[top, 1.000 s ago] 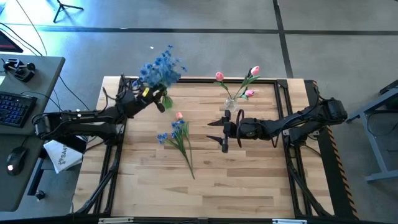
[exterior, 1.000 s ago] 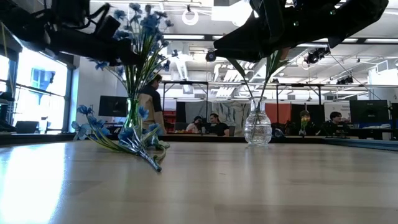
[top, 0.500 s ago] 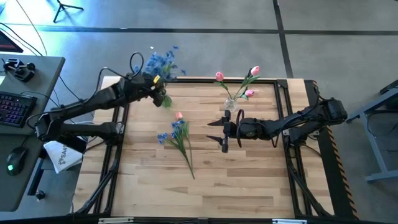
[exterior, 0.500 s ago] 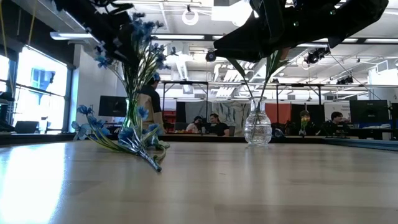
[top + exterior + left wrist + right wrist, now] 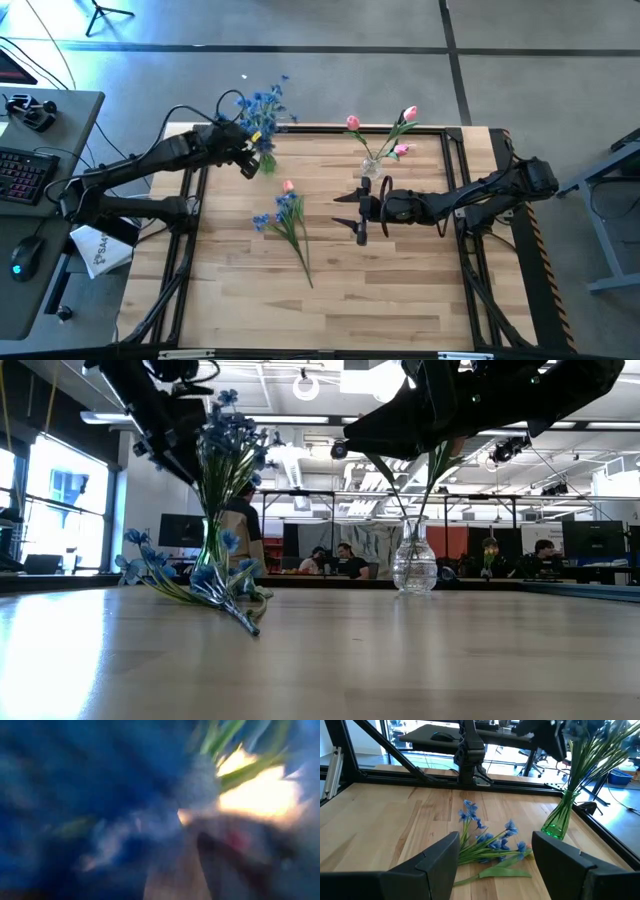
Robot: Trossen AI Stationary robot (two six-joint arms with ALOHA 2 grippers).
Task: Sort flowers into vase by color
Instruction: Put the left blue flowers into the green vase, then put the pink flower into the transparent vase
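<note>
1. left gripper (image 5: 247, 160) up at the blue bunch (image 5: 262, 106) standing in the green vase (image 5: 559, 819), far-left table (image 5: 400, 290) corner; grip state cannot tell.
2. right gripper (image 5: 361, 214) hovers mid-table, fingers apart, likely waiting.
3. loose blue stems and a pink bud (image 5: 288, 186) lie unsorted (image 5: 285, 222); pink tulips sit in the clear vase (image 5: 414, 568).
4. right wrist and low views show the green glass; left wrist view is a blur.

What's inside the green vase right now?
The green vase holds blue flowers, their green stems fanning up out of its neck. The left gripper is at the bunch. Its grip on the stems is hidden; that wrist view shows only blur.
</note>
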